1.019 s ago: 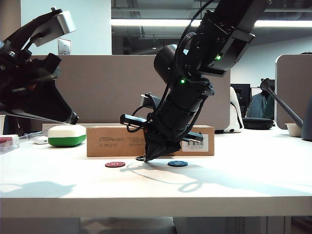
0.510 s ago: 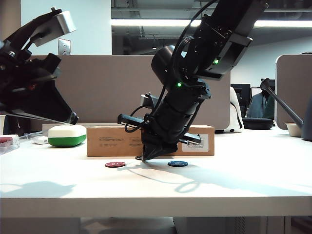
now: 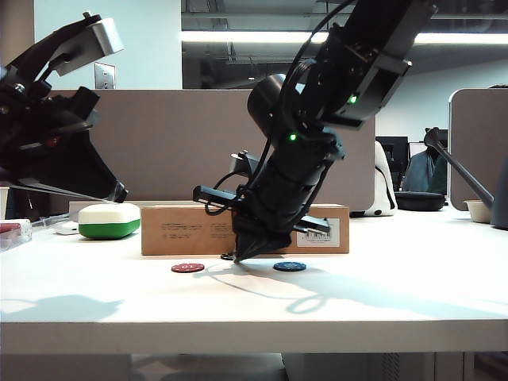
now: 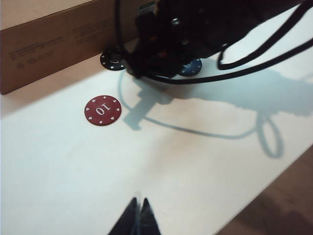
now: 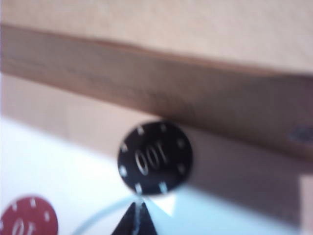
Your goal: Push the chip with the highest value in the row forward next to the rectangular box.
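Right gripper [image 3: 238,257] down at table level in the exterior view, fingers pressed together to a point, tip at the near edge of the black chip [image 3: 228,257], which shows only as a dark sliver. Chip well forward of the red chip [image 3: 187,267] at its 7 o'clock and the blue chip [image 3: 289,267] at its 5 o'clock, close under the front of the cardboard box [image 3: 178,230]. Left gripper [image 3: 119,192] raised at far left, well clear; state unreadable here.

Left wrist view: left gripper [image 4: 137,215] closed to a point, holding nothing, above bare table [image 4: 205,161]. Black chip [image 4: 112,59] just beside the box [image 4: 54,44]; red chip [image 4: 102,110] behind at 6 o'clock.

Right wrist view: right gripper [image 5: 136,219] closed, tip touching the chip [image 5: 155,157] rim at 6 o'clock; "100" legible; box [image 5: 161,83] just beyond, contact uncertain.

Judged light, rigid, thin and apt to slide on the smooth top. No pinch advised; push low on the near rim, centred, to avoid spin or riding over.
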{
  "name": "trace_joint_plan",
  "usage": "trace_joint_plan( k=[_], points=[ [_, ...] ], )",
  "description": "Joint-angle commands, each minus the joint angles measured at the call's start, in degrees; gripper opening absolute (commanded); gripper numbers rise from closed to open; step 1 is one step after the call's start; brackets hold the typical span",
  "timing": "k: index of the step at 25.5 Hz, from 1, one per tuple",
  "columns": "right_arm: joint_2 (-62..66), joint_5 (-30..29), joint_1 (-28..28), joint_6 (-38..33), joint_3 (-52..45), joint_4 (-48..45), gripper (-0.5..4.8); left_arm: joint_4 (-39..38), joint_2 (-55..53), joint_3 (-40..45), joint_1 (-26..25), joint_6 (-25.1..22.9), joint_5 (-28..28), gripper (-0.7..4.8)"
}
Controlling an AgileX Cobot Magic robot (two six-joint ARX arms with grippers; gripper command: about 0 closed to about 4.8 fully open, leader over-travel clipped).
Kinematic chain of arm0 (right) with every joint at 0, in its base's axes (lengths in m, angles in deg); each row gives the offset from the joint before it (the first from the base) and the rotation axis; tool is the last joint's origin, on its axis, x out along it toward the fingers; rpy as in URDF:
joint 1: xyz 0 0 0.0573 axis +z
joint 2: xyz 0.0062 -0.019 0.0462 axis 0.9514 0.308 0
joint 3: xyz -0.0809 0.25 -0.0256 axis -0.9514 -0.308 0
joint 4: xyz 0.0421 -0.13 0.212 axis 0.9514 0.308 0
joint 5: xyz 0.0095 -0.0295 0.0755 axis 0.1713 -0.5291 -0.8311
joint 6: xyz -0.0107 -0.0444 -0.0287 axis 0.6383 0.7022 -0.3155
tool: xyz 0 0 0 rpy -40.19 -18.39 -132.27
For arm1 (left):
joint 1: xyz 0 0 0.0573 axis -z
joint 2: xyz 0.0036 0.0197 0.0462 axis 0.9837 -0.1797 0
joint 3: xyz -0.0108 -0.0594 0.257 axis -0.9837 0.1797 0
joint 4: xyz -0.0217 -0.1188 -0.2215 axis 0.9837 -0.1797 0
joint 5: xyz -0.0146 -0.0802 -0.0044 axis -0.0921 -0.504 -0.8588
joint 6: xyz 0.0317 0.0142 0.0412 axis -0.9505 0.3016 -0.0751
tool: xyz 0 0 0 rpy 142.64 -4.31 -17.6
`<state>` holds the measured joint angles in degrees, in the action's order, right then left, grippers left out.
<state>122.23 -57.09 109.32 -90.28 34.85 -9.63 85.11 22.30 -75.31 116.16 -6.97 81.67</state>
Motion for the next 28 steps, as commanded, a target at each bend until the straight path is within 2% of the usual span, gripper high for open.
trace_joint_plan(
  k=[1,8,14,21,25,28],
  points=[
    [-2.45,0.02,0.13,0.02,-0.31,6.36,-0.06,0.72,0.2,-0.15,0.11,-0.02,-0.13,-0.05],
    [-11.63,0.07,0.26,2.25,-0.31,14.29,-0.06,0.72,0.2,-0.17,0.11,-0.02,-0.13,-0.05],
    [-19.37,0.66,1.27,5.49,-0.33,25.09,-0.06,0.72,0.2,-0.15,0.09,-0.02,-0.13,-0.05],
    [-25.7,2.08,3.48,6.75,-0.33,29.03,-0.06,0.72,0.2,-0.15,0.07,-0.02,-0.13,-0.05],
    [-28.48,1.97,4.76,6.73,-0.33,31.19,-0.06,0.7,0.46,-0.15,-1.36,-0.04,-0.35,-0.05],
    [-32.52,2.16,6.78,7.65,-0.42,33.79,-0.06,0.72,2.12,-0.15,-5.29,-0.02,-0.31,-0.05]
  ],
)
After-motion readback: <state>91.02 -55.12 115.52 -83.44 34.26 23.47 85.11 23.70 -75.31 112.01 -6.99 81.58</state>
